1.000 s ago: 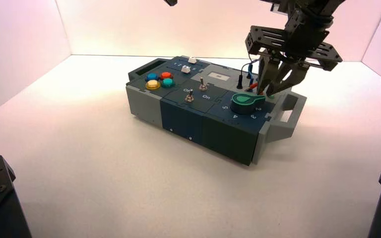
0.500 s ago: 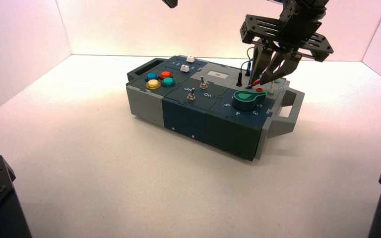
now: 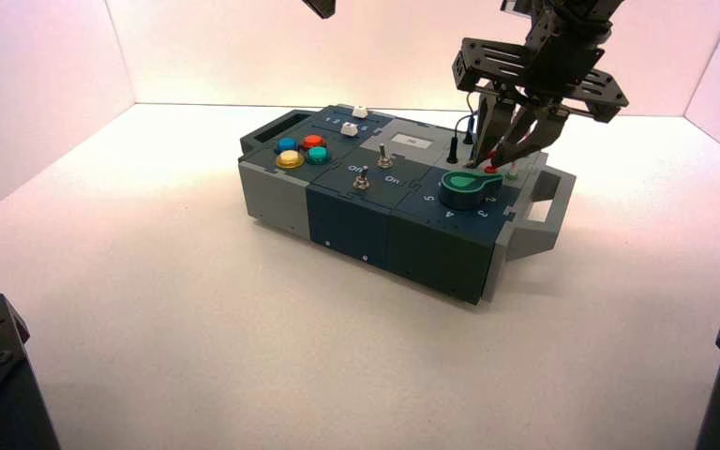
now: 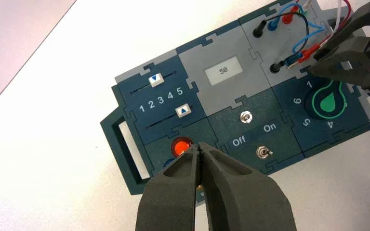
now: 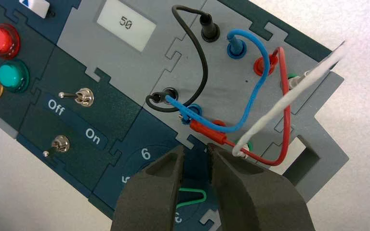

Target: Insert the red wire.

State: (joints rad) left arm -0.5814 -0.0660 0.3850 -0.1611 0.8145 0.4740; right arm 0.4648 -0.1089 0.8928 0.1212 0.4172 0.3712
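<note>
The red wire [image 5: 285, 120] loops over the grey wire panel. One red plug [image 5: 264, 65] stands in a socket at the far side. The other red plug [image 5: 207, 129] lies loose on the panel beside the blue plug, and also shows from above [image 3: 486, 159]. My right gripper [image 5: 195, 151] hovers open just short of that loose plug, over the green knob [image 5: 183, 197], with nothing between its fingers. From above, the right gripper [image 3: 503, 161] hangs over the box's right end. My left gripper [image 4: 200, 147] is shut and empty, high above the button end.
The box [image 3: 356, 220] carries black, blue and white wires [image 5: 289, 101] crossing the same panel. A display [image 5: 126, 22] reads 50. Two toggle switches [image 5: 83, 96] stand by the Off and On labels. A handle [image 3: 544, 208] juts out at the box's right end.
My right gripper has moved from over the knob's right side back and up toward the wire panel, staying open. The box has shifted slightly. The left gripper has moved slightly.
</note>
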